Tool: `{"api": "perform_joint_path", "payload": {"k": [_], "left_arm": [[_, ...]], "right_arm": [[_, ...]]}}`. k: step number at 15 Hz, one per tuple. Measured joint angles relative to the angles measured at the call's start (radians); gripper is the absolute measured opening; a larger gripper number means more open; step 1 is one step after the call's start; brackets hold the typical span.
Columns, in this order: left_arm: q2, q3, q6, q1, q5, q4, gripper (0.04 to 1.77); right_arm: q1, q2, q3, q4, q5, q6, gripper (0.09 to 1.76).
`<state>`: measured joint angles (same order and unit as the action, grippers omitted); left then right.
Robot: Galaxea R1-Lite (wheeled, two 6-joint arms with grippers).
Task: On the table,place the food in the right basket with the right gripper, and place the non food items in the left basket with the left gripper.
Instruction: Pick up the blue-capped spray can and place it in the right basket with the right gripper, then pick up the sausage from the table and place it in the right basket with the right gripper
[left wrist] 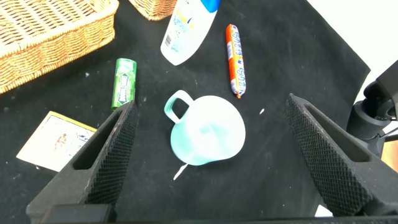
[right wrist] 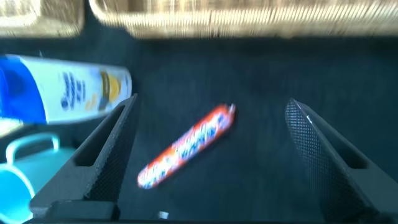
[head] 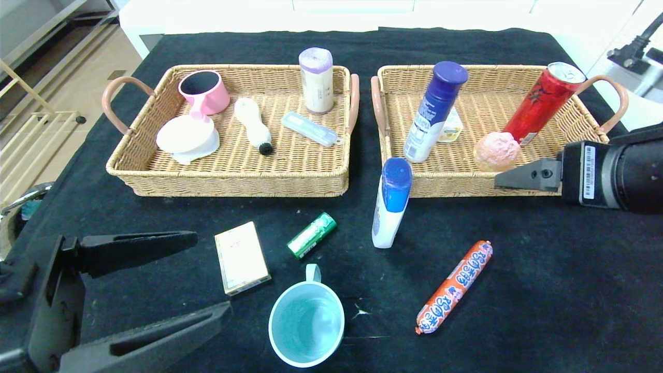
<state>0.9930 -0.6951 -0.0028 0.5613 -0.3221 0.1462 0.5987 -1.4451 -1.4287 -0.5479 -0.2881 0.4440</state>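
1. Head view: the left gripper (head: pixel 207 274) hangs released beside the box (head: pixel 242 257) and cup (head: pixel 306 324); the right gripper (head: pixel 523 176) sits at the right basket (head: pixel 518 187)'s front rim.
2. Left wrist view: splayed fingers (left wrist: pixel 109 158) flank the cup (left wrist: pixel 207 132).
3. Right wrist view: released fingers (right wrist: pixel 99 155) flank the sausage (right wrist: pixel 185 145) on the table.
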Motion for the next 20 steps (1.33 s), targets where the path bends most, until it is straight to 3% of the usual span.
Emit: {"api": "perform_joint_path", "payload": {"k": [9, 20], "left_arm": [[0.001, 0.0, 0.0, 0.0, 0.0, 0.0, 1.72], [0.004, 0.0, 0.0, -0.001, 0.0, 0.0, 1.72]], "right_arm": [[0.059, -0.111, -0.038, -0.207, 0.001, 0.28, 1.7], [0.067, -0.257, -0.047, -0.209, 0.069, 0.371, 1.7]]}}
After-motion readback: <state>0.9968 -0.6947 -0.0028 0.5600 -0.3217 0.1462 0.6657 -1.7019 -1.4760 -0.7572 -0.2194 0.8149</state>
